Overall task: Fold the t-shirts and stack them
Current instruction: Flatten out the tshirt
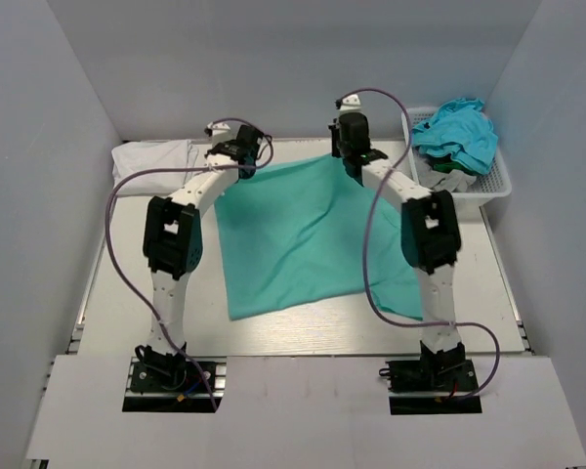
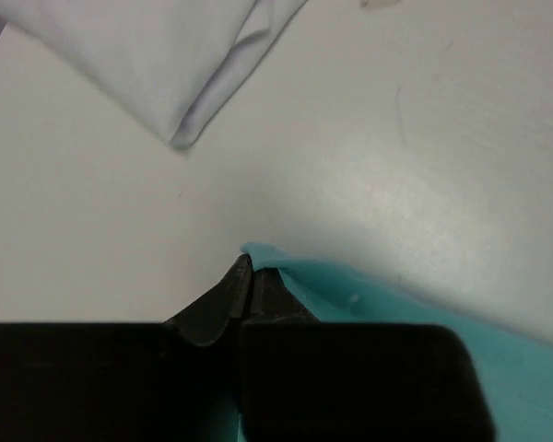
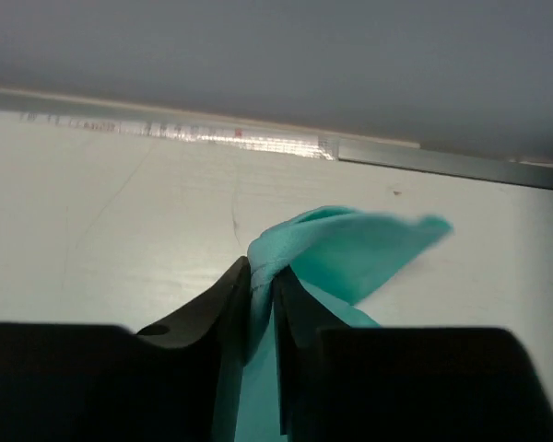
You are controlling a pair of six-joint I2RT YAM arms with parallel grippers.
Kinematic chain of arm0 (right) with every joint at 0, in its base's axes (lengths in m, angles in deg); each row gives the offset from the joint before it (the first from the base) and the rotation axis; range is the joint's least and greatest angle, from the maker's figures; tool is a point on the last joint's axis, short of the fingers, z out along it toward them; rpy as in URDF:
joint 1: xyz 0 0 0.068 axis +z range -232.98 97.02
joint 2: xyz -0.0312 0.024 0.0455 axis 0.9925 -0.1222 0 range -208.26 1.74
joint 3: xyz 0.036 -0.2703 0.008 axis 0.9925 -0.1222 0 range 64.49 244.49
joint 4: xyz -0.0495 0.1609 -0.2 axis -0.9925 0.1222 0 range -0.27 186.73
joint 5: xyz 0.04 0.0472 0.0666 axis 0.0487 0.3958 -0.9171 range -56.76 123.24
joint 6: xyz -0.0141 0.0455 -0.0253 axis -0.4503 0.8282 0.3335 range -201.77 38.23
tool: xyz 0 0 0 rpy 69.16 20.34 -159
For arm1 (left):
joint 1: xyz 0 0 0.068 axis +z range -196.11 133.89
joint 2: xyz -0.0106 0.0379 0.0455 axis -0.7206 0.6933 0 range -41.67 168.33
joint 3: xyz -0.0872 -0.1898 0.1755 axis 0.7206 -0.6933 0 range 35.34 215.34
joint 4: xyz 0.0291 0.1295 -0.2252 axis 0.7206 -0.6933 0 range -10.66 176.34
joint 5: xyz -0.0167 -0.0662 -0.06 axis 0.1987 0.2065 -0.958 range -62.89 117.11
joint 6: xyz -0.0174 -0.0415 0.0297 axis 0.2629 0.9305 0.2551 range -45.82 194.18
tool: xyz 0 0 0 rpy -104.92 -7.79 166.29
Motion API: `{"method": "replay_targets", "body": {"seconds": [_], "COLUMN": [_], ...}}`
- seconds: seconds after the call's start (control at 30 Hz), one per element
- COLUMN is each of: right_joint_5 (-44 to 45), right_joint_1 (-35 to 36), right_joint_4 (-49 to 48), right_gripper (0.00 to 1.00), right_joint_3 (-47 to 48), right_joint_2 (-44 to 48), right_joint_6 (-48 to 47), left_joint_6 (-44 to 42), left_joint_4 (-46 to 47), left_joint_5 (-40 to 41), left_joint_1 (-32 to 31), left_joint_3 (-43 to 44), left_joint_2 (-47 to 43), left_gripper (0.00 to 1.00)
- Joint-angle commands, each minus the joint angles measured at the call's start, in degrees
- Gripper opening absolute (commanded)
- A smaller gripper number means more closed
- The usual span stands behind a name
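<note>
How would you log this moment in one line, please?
left gripper: shut on mint-green cotton t-shirt, far-left corner | right gripper: shut on its far-right corner | white folded t-shirt: far left | turquoise t-shirts: in white plastic mesh basket

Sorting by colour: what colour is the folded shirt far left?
White shirt, best in left wrist view.

The mint-green t-shirt [image 1: 303,239] lies spread across the middle of the desk [image 1: 273,332], mostly flat with a soft ridge running down it. Its two far corners are pinched, one in the left gripper [image 2: 249,276] and one in the right gripper [image 3: 263,281]. A white t-shirt [image 1: 151,154] lies folded at the far left. Turquoise-blue t-shirts [image 1: 457,132] sit crumpled in the mesh basket [image 1: 496,188] at the far right.
</note>
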Motion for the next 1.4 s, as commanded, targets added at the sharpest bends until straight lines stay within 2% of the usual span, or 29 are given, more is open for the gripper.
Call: {"method": "replay_targets", "body": {"seconds": [0.0,0.03,0.07,0.1,0.13,0.17,0.3,0.4,0.47,0.5,0.53,0.57,0.63,0.77,0.9,1.03,1.2,1.37], "right_joint_5": [8.6,8.8,9.0,8.0,7.0,5.8,2.5,2.3,2.2,1.2,0.9,1.2,1.3,-1.4,-3.3,-3.3,-4.5,-5.4], "right_joint_1": [1.0,1.3,1.5,1.5,1.7,2.0,1.9,1.9,1.8,1.5,1.7,1.7,1.8,1.5,1.5,1.4,1.1,0.9], "right_joint_4": [2.1,1.9,0.4,-0.5,-1.3,-2.7,-1.5,4.0,6.9,9.2,9.9,11.2,13.8,17.7,17.8,17.5,14.6,18.8], "right_gripper": [0.25,0.42,0.7,0.9,0.9,0.9,0.9,0.9,0.9,0.9,0.9,0.9,0.9,0.9,0.9,0.9,0.9,0.9], "right_joint_3": [14.4,18.6,20.1,21.7,21.4,21.1,14.6,8.0,0.2,-2.1,-9.3,-11.8,-18.1,-31.8,-42.1,-44.7,-45.0,-38.0], "right_joint_2": [-8.5,-13.6,-14.6,-15.2,-15.2,-14.8,-9.0,1.9,5.2,7.0,12.4,14.0,20.4,29.1,36.6,36.2,28.5,18.9], "right_joint_6": [-5.8,-8.0,-8.7,-10.2,-10.4,-10.2,-7.0,-4.3,0.0,1.7,3.6,4.9,6.9,10.8,12.6,13.9,16.0,16.0], "left_joint_6": [-5.0,-6.1,-7.4,-8.5,-9.0,-9.0,-9.7,-11.0,-11.8,-11.8,-12.3,-12.3,-10.9,-10.3,-9.8,-9.3,-7.9,-7.9], "left_joint_4": [3.5,3.5,4.1,3.6,3.6,3.1,5.6,7.0,7.0,7.0,7.0,7.0,7.0,6.3,10.8,15.4,11.5,6.4], "left_joint_5": [-3.8,-5.4,-6.7,-8.2,-9.0,-9.7,-13.4,-16.7,-18.7,-21.1,-23.2,-28.6,-32.4,-36.0,-38.4,-38.2,-31.4,-29.9], "left_joint_1": [1.8,3.0,3.6,4.1,4.8,4.8,5.4,5.4,4.6,3.9,3.9,3.9,3.4,2.2,0.9,0.9,2.1,5.9], "left_joint_3": [12.2,17.4,19.8,22.2,25.8,26.5,20.9,13.8,8.7,6.8,2.9,1.0,-4.3,-11.2,-19.8,-21.2,-13.2,-4.3], "left_joint_2": [5.5,7.4,11.1,12.5,13.5,14.0,9.1,2.1,-2.3,-3.6,-4.7,-5.7,-8.2,-10.9,-12.9,-11.1,-2.9,5.2], "left_gripper": [0.12,0.34,0.52,0.69,0.97,1.0,1.0,1.0,1.0,1.0,1.0,1.0,1.0,1.0,1.0,1.0,1.0,1.0]}}
